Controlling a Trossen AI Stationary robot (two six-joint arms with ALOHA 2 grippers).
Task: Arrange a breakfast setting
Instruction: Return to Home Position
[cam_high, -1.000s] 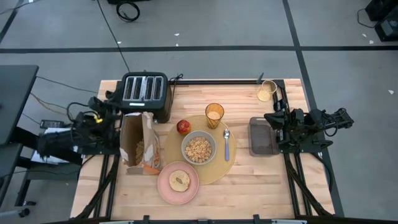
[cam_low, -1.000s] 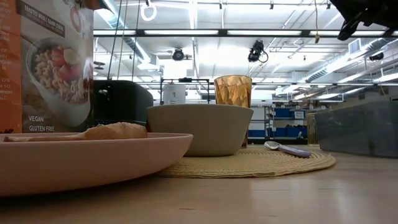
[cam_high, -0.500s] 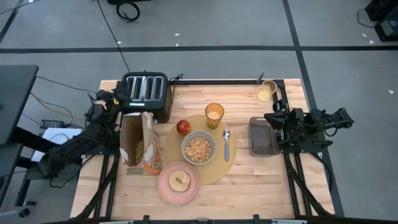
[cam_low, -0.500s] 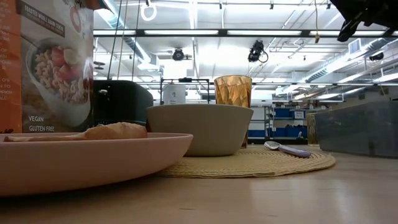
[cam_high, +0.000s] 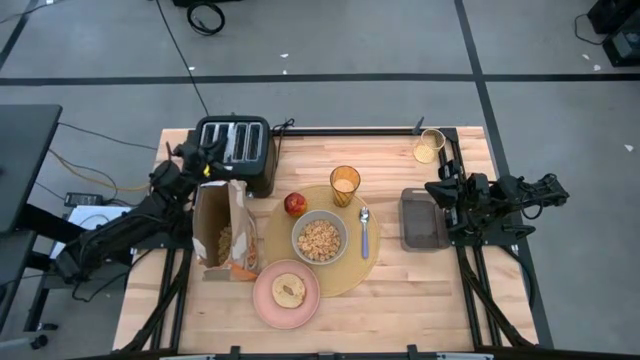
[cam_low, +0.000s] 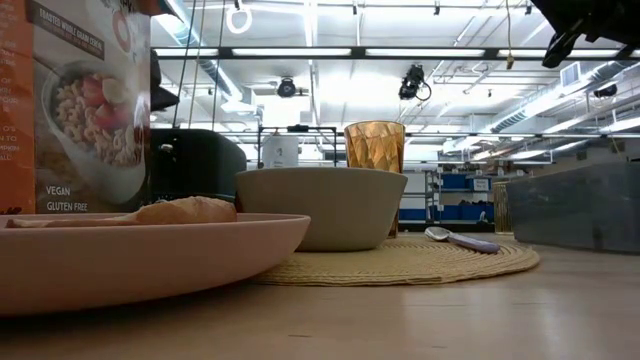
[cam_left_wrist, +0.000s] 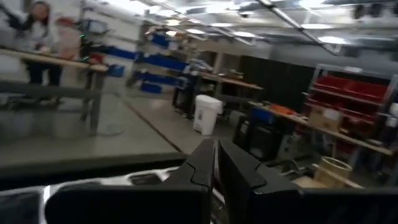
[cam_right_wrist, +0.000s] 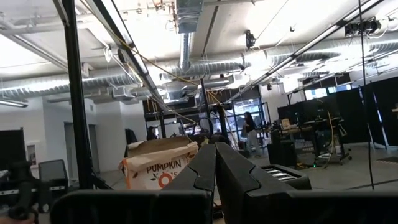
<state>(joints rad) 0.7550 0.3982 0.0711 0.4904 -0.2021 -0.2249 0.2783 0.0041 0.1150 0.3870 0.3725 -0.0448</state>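
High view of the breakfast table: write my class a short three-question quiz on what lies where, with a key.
1. True or false: the red apple rests outside the grey-green bowl, on the round tan woven placemat.
2. What lies on the pink plate? A fried egg, B pale toast round, C banana.
3. Name what fills the bowl.
Key: 1 true; 2 B; 3 cereal.

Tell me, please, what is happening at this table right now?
Nothing is being handled. On the tan placemat stand a bowl of cereal, a red apple, an amber tumbler and a spoon; a pink plate with toast sits at its edge. The left hand is shut and empty near the toaster; the right hand, also shut, waits at the table's right edge.
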